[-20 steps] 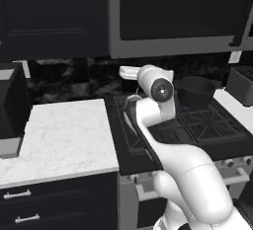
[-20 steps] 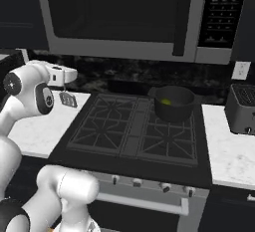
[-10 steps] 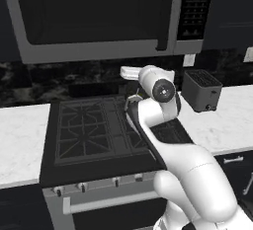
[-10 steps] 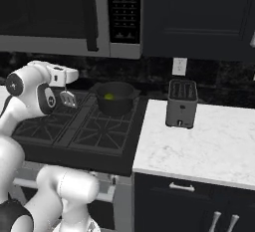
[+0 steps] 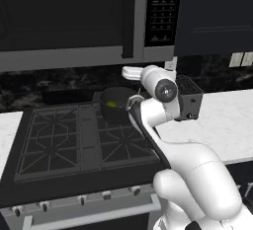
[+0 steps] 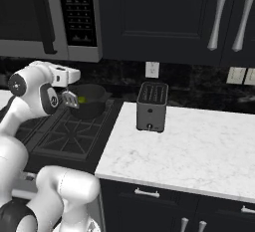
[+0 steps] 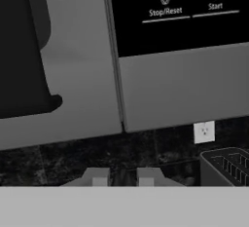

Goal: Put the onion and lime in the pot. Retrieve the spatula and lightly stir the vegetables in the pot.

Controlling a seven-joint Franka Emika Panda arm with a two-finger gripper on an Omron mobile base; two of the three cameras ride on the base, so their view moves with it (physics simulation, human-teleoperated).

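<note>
starting at the left of the left base view, a black stove (image 5: 74,140) with iron grates fills the counter gap, and a strip of white marble counter shows at its far left edge. on the stove's far right burner sits the pot (image 5: 116,103), dark and round, with the lime (image 5: 112,105) a small yellow-green spot inside it; the onion cannot be made out in the pot from here. above the stove hangs a microwave (image 5: 74,21), its button panel on the right side. the white arm rises from the near right and folds back over the stove's right edge, with its gripper (image 6: 68,98) raised near the pot's near side in the right base view. a small silver slotted square, the spatula (image 6: 69,99), hangs from the gripper there, tilted, above the stove and just left of the pot's rim; its black handle is too small to tell apart. the jaws stand narrow, clamped on the spatula. in the right base view the lime (image 6: 81,99) shows again inside the pot (image 6: 89,99). right of the pot a dark toaster (image 6: 152,106) stands on the white marble counter (image 6: 199,151), near the wall, below a white wall outlet (image 6: 152,69). dark upper cabinets (image 6: 199,17) with long silver handles run along the far right, and dark drawers sit under the counter.
</note>
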